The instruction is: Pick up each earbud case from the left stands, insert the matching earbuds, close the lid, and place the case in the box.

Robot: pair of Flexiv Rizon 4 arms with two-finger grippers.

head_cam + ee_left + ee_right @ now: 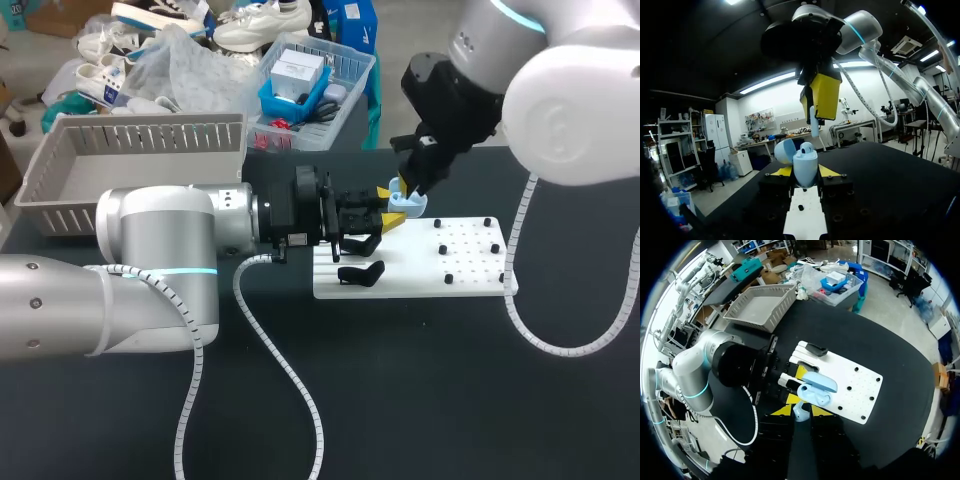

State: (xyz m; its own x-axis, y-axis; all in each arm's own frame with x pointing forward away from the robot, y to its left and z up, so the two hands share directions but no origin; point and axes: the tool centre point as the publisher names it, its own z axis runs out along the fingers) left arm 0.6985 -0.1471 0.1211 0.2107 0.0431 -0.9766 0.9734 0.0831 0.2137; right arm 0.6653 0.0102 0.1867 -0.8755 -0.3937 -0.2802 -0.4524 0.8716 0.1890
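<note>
Two grippers meet over the white board.
Left gripper (pixel 393 207) is clamped on the open earbud case (pixel 804 166), with its lid (pixel 782 151) hinged back. Right gripper (pixel 801 409) pinches an earbud (pixel 813 116) just above it. Risk: a tilted or off-centre earbud could jam on the socket rim or push the case askew. Left wrist view shows one socket apparently filled. Head view hides that but shows the box (pixel 150 120) at far left.

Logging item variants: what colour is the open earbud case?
Light blue. The case shows best in the left wrist view.
</note>
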